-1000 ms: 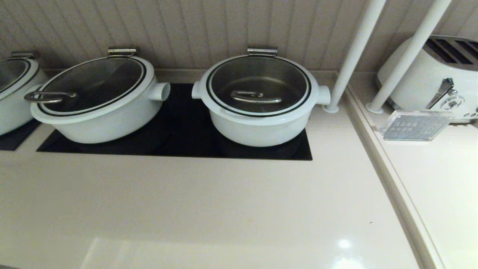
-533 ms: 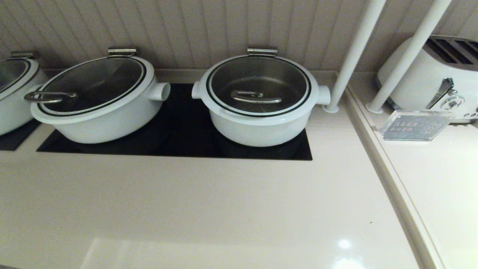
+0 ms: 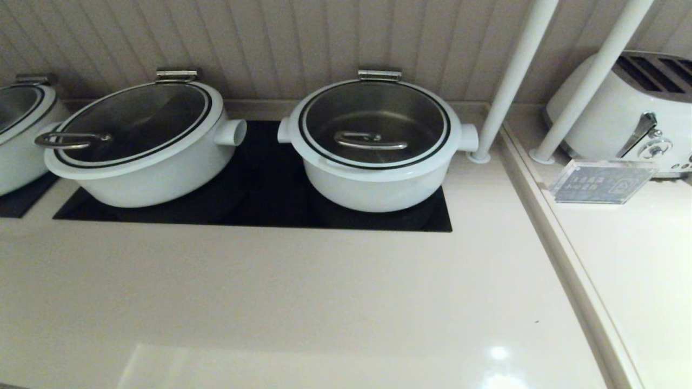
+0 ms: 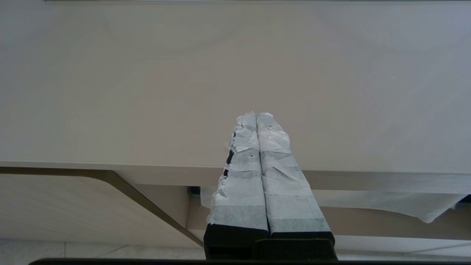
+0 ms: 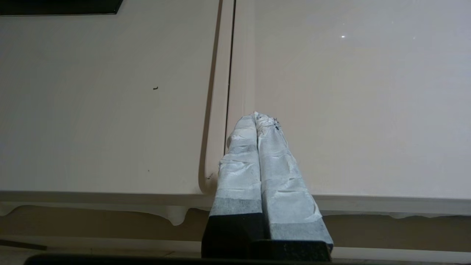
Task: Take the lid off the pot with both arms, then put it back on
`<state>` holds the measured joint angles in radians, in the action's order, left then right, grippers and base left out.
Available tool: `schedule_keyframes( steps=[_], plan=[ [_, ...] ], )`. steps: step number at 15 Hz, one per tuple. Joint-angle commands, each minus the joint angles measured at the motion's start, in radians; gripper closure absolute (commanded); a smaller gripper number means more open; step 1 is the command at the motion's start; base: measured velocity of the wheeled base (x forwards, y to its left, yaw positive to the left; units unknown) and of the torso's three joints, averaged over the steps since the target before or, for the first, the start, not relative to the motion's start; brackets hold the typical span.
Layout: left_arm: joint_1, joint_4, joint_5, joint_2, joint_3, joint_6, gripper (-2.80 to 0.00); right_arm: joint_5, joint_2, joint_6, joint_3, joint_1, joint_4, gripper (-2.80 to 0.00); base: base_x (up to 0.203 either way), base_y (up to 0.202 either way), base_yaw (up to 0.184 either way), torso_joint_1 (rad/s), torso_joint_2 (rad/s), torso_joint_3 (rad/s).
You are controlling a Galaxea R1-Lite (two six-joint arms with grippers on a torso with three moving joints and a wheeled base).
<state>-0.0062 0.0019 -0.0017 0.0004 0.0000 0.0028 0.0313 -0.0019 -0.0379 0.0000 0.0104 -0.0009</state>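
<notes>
The pot [image 3: 376, 186], white with a stub handle on each side, stands on the black hob at centre. The lid [image 3: 374, 123], glass with a white rim and a flat steel bar handle [image 3: 370, 141], sits closed on it, its hinge clip at the back. Neither arm shows in the head view. My left gripper [image 4: 256, 115] is shut and empty, over the counter's front edge. My right gripper [image 5: 255, 114] is shut and empty, over the seam between the two counters near the front edge.
A like white pot [image 3: 146, 162] with a loop handle jutting past its rim stands left on the hob [image 3: 259, 200]. A third pot [image 3: 19, 135] is at the far left. Two white poles [image 3: 513, 75], a toaster [image 3: 627, 108] and a clear sign [image 3: 600, 181] stand right.
</notes>
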Motion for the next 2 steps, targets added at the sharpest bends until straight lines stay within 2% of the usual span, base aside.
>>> schedule_keyframes(
  steps=[1,2],
  plan=[
    [0.0,-0.002,0.0,0.001,0.0,0.0,0.0,-0.001,0.002,0.003,0.0,0.0,-0.002,0.0,0.0,0.0,0.0,0.0,0.0,0.0],
    [0.0,-0.002,0.0,0.001,0.0,0.0,0.0,-0.001,0.002,0.001,0.0,0.0,-0.002,0.0,0.0,0.0,0.0,0.0,0.0,0.0]
  ],
)
